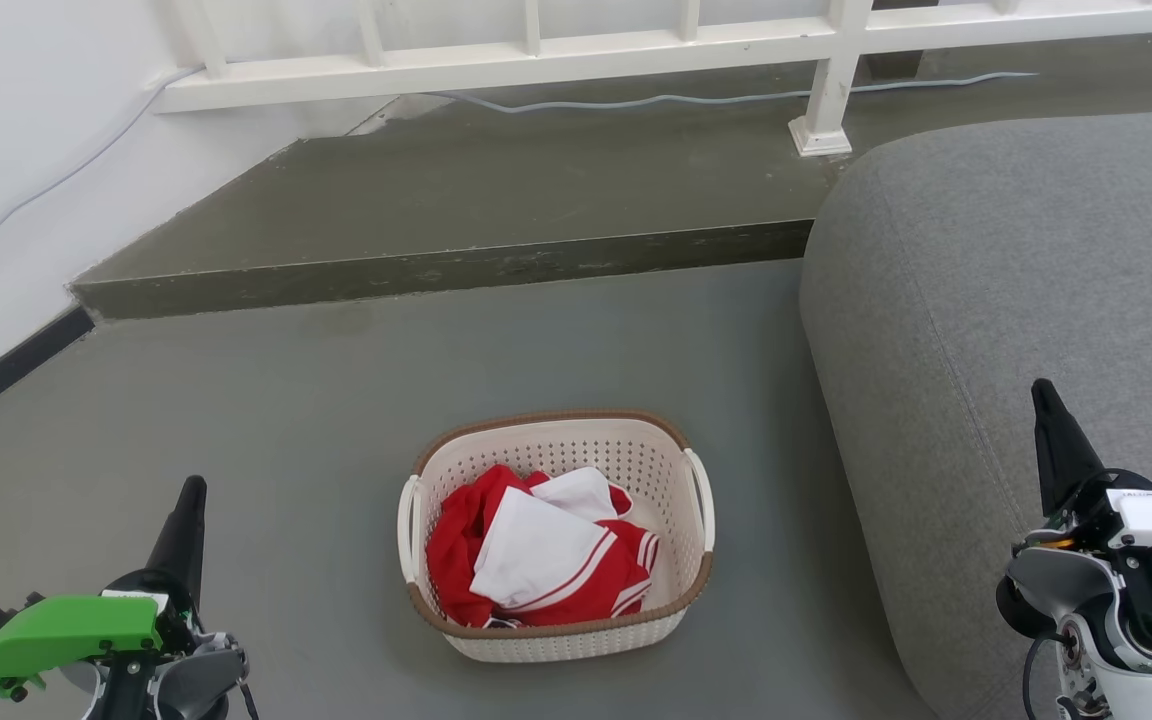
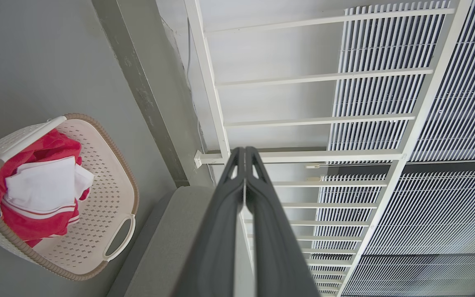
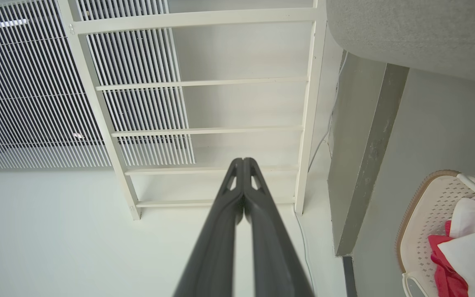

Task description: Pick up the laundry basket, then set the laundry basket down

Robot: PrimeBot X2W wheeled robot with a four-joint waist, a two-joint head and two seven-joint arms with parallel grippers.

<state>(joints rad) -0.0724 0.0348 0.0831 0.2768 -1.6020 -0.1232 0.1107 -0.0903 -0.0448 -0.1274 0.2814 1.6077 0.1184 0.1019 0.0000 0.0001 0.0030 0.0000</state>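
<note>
Laundry basket on grey floor between left claw and right claw, each pinched together, empty.

Left gripper, right gripper: both closed.

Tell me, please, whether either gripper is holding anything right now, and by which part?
Nothing is held. The left gripper and right gripper are both shut empty; the laundry basket sits untouched on the floor between them.
</note>
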